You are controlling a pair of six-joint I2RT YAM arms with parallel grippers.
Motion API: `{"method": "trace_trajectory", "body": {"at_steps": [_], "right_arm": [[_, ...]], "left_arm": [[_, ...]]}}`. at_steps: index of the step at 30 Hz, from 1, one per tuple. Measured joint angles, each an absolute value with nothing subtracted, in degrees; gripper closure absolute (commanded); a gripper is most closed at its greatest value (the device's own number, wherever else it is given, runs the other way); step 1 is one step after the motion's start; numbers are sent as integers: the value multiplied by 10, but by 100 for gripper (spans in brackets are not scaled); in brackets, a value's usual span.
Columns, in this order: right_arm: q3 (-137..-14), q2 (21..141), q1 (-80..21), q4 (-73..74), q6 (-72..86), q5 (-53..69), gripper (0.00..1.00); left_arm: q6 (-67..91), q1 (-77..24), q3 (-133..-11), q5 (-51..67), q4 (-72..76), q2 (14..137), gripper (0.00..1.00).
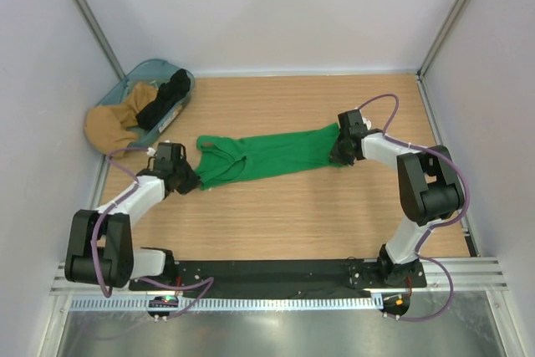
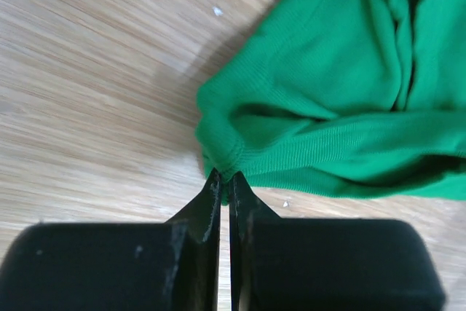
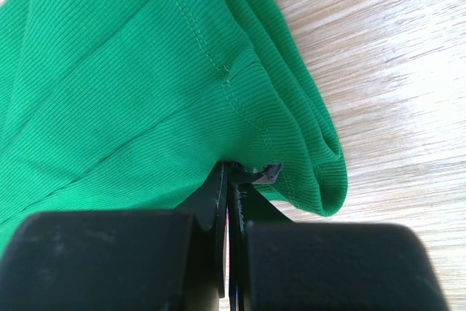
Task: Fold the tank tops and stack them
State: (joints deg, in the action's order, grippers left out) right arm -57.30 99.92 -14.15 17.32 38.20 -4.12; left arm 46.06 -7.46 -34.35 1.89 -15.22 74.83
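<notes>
At the far left, the black tank top (image 1: 165, 99) is lying in a blue basket (image 1: 185, 81), beside a tan cloth (image 1: 109, 127) that is spilling over its rim; nearer you, your left gripper (image 2: 224, 180) is pinching the strap end of the green tank top (image 1: 267, 156), its jaws pressed together on a bunched edge; the garment is lying stretched left to right across the middle of the table (image 1: 292, 223); at its right end, your right gripper (image 3: 231, 172) is clamping the folded hem.
</notes>
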Motion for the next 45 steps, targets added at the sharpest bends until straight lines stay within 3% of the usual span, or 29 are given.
{"method": "trace_trajectory", "body": {"at_steps": [12, 14, 15, 16, 17, 18, 22, 28, 31, 35, 38, 44, 45], "right_arm": [[-573, 1001, -143, 169, 390, -50, 99], [-573, 1001, -143, 168, 390, -50, 99], [-573, 1001, -143, 168, 390, -50, 99], [-573, 1001, -143, 168, 390, -50, 99], [-573, 1001, -143, 168, 390, -50, 99], [-573, 1001, -143, 167, 390, -51, 99], [-572, 1001, -145, 166, 390, -54, 99], [-571, 1001, -147, 165, 390, -56, 99], [-570, 1000, -150, 163, 391, -60, 99], [-570, 1000, -152, 163, 391, -65, 99], [-570, 999, -154, 163, 388, -67, 94], [-570, 989, -158, 180, 373, -77, 73], [-570, 985, -158, 186, 371, -81, 66]], "left_arm": [[457, 32, -409, 82, -161, 765, 98], [458, 40, -422, 89, -158, 789, 93], [459, 45, -429, 92, -157, 807, 86], [459, 51, -437, 96, -156, 824, 73], [459, 57, -444, 98, -156, 843, 53], [457, 63, -449, 100, -155, 854, 48], [463, 89, -452, 96, -156, 862, 42], [458, 83, -451, 62, -171, 776, 41], [459, 37, -451, 36, -182, 729, 40], [465, -82, -451, 16, -187, 698, 30], [480, -172, -450, 4, -187, 692, 29], [510, -276, -452, -13, -175, 718, 32], [513, -288, -456, -13, -173, 733, 33]]}}
